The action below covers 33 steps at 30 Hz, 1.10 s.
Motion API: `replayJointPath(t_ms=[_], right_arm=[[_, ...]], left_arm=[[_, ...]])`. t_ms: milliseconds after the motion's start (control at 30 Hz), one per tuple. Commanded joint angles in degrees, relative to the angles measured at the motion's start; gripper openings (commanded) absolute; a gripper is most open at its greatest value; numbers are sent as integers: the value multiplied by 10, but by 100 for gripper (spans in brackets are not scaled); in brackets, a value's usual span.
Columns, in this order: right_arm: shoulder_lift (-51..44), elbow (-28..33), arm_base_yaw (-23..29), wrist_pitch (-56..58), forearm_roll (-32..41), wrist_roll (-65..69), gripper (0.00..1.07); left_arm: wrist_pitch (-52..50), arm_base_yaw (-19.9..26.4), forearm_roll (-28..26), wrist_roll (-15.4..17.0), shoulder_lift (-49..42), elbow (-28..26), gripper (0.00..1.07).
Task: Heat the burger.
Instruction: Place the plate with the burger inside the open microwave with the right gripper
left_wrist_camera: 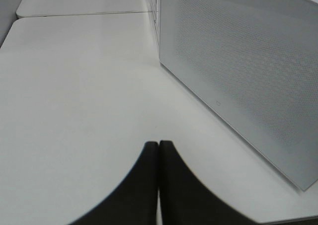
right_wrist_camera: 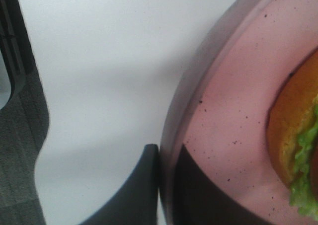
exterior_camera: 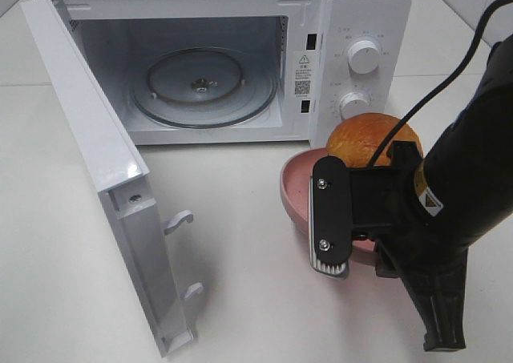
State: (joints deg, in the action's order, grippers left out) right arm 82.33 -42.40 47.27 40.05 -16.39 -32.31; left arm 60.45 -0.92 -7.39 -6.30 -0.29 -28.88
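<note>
The burger (exterior_camera: 367, 140), with a golden-brown bun, sits on a pink speckled plate (exterior_camera: 295, 188) right of the open microwave's mouth. In the right wrist view its bun and lettuce (right_wrist_camera: 298, 150) show on the plate (right_wrist_camera: 223, 111). My right gripper (exterior_camera: 335, 260) is shut on the plate's near rim, one finger (right_wrist_camera: 141, 190) outside and one inside. I cannot tell whether the plate rests on the table. My left gripper (left_wrist_camera: 159, 153) is shut and empty, low over the table beside the microwave door (left_wrist_camera: 248, 71). It is out of the exterior view.
The white microwave (exterior_camera: 353, 26) stands at the back with its door (exterior_camera: 104, 163) swung wide open to the left, reaching the table's front. A glass turntable (exterior_camera: 200, 82) lies inside. Two knobs (exterior_camera: 365, 56) are on its right panel.
</note>
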Motion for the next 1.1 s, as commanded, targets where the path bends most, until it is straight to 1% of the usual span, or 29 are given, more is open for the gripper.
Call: replayJointPath(t_ms=[33, 133, 233, 300, 367, 567, 900, 1100], right_arm=[[-7, -1, 1, -37, -22, -70, 0], [-7, -1, 1, -54, -26, -127, 0], [-7, -1, 1, -58, -26, -136, 0], [-7, -1, 1, -72, -26, -190, 0], [-7, -1, 1, -75, -26, -209, 0], [-7, -1, -1, -92, -26, -236, 0], [-7, -1, -1, -157, -25, -284, 0], [17, -3, -1, -197, -22, -313, 0]], left_arm=[[-9, 1, -2, 2, -11, 1, 0], [-9, 1, -2, 2, -11, 1, 0], [-9, 1, -2, 2, -11, 1, 0], [-9, 1, -2, 2, -11, 1, 0], [-9, 1, -2, 2, -11, 1, 0], [-9, 1, -2, 2, -11, 1, 0], [-9, 1, -2, 2, -11, 1, 0], [-9, 1, -2, 2, -11, 1, 0]])
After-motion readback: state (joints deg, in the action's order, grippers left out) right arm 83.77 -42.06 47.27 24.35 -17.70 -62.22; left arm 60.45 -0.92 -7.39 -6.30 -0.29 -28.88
